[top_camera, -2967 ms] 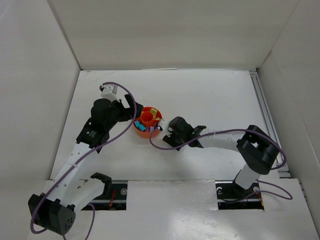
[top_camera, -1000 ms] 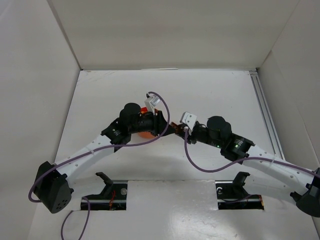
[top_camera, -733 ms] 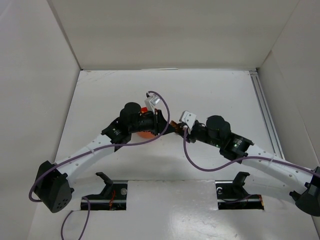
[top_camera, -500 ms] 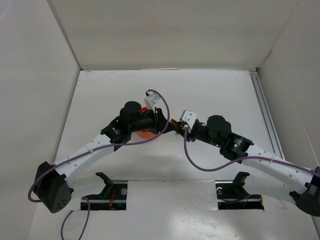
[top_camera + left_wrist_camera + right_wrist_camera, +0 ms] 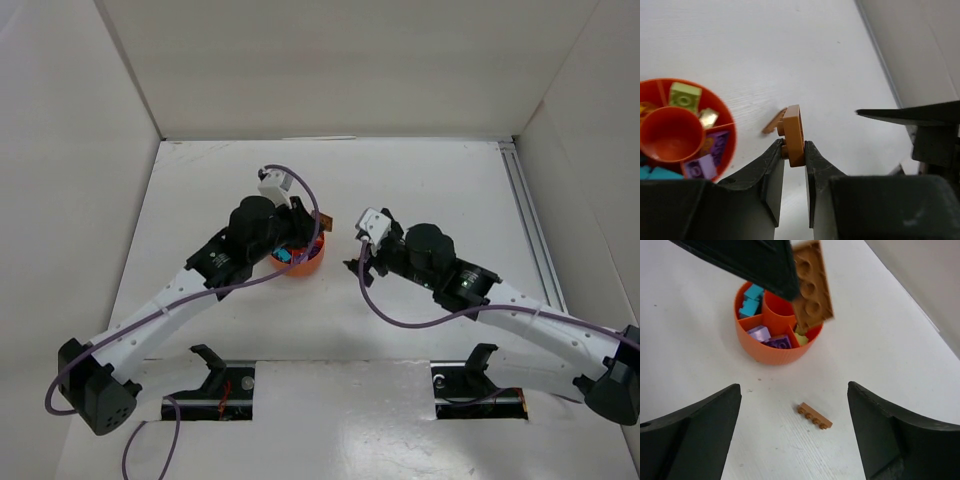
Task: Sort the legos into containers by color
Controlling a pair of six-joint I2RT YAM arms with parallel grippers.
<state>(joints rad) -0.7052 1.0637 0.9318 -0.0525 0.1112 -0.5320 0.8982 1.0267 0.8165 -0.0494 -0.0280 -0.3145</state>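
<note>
Left gripper point(image 5: 794, 155): pinching flat studded brown plate point(image 5: 796, 131) edgewise.
Right gripper point(image 5: 794, 387): gaping wide, hovering over slim studded brown strip point(image 5: 815, 416).

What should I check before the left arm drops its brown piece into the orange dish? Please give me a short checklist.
1. The left gripper is shut on the brown plate: ok.
2. The plate is above the orange dish: not ok. It hangs over the bare table beside the dish.
3. The right gripper is open and apart from the plate: ok.
4. The compartment meant for brown is known: cannot tell.
5. The small brown brick lies on the table, apart from the dish: ok.
</note>
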